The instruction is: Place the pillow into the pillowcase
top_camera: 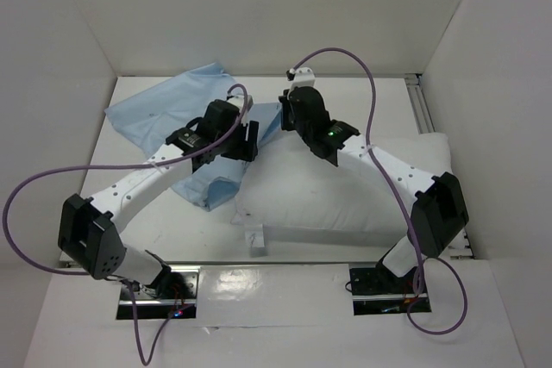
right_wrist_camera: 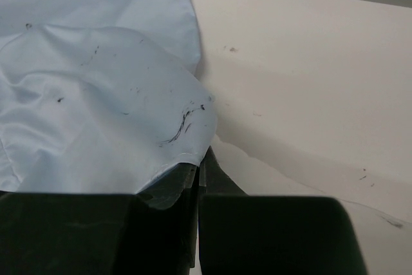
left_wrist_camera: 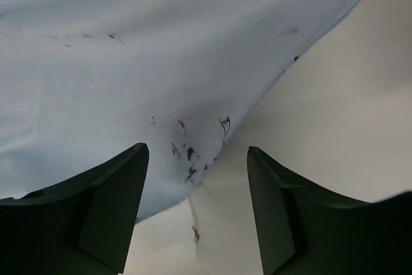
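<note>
**Support:** flat white table top (top_camera: pixel 198 234), matt, walled in white on three sides. A silver metal rail (top_camera: pixel 423 109) runs along its right edge.

**Lying on it:**
- Plump white rectangular fabric pillow (top_camera: pixel 328 200), lying flat across the centre and right, its long side across the table and its right end near the rail.
- Thin pale-blue fabric pillowcase (top_camera: pixel 164 105), limp and creased with tiny dark specks. It is spread over the far left and trails toward the centre, where its near fold touches the pillow's left end.
- Small white fabric tag, attached near the pillow's near left corner.
- Two black base mounts, left (top_camera: pixel 159 286) and right (top_camera: pixel 388 286), at the near edge.
</note>
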`<control>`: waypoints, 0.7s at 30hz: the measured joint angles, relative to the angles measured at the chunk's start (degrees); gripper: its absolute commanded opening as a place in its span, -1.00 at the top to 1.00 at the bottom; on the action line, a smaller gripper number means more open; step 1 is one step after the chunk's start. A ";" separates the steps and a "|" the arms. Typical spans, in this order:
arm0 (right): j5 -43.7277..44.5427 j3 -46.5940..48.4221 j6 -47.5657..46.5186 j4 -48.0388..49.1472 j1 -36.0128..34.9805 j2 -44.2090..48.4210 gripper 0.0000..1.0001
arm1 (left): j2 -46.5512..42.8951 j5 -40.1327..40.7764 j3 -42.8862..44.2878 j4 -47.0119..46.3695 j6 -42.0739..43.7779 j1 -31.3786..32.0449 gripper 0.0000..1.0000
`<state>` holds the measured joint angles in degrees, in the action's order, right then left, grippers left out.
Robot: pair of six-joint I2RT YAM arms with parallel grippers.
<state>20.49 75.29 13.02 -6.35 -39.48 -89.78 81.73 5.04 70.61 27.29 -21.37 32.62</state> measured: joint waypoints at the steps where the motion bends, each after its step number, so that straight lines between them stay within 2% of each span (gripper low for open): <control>1: -0.04 0.00 0.00 -0.09 0.13 0.00 1.00 | 0.37 0.11 0.00 -0.61 -0.20 0.00 -0.46; 7: -0.42 0.00 0.02 -0.35 0.66 0.00 1.00 | 3.67 0.74 0.00 -3.50 -1.53 0.00 -0.15; 12: -0.76 0.00 0.02 -0.39 0.90 0.00 1.00 | 5.25 1.27 0.00 -3.89 -1.55 0.00 -0.24; 16: -1.27 0.00 0.35 -0.48 1.18 0.00 1.00 | 5.88 1.40 0.00 -4.48 -1.64 0.00 -0.16; 17: -1.36 0.00 0.42 -0.50 1.25 0.00 1.00 | 6.10 1.57 0.00 -4.66 -1.79 0.00 -0.11; 21: -1.68 0.00 0.61 -0.57 1.53 0.00 1.00 | 6.56 3.13 0.00 -4.68 -2.86 0.00 0.50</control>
<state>18.81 75.29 13.63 -6.92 -37.95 -89.78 88.29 8.16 70.61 22.61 -24.23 32.62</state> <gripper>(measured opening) 0.010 0.363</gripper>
